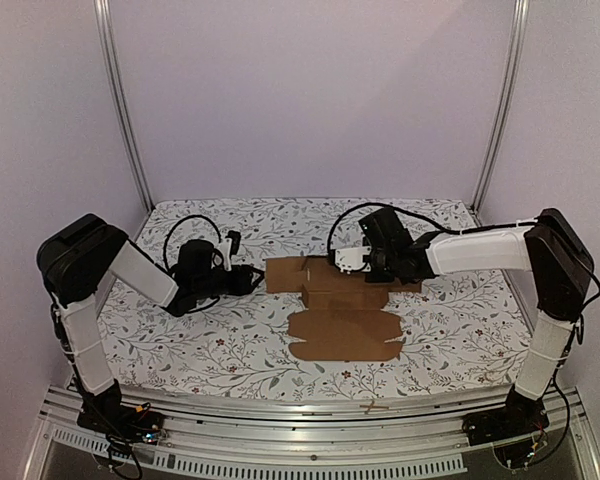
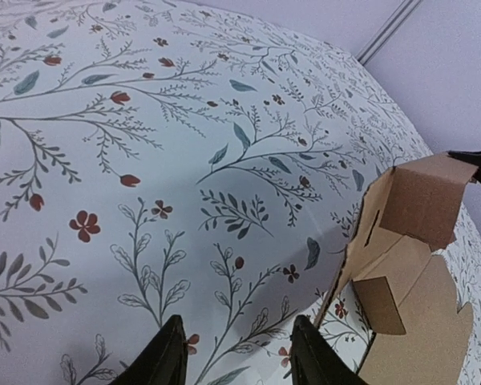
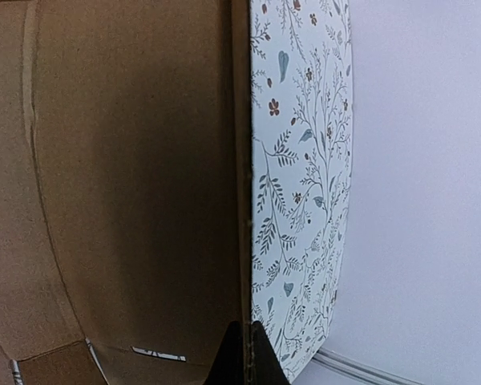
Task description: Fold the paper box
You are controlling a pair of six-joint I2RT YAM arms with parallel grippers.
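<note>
Cardboard looks light, stiff yet crease-prone; best gripped by edges. The paper box (image 1: 345, 322) lies on the bench (image 1: 180, 335); right fingers (image 3: 231, 365) clamp its far edge, left fingers (image 2: 164, 357) gape empty beside its left flap.

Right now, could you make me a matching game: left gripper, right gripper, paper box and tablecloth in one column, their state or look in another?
1. left gripper
2. right gripper
3. paper box
4. tablecloth

A. brown, partly folded
B. white with a flower print
C. open, over bare cloth
D. pinching a cardboard edge

Pairs: 1-C, 2-D, 3-A, 4-B
</note>
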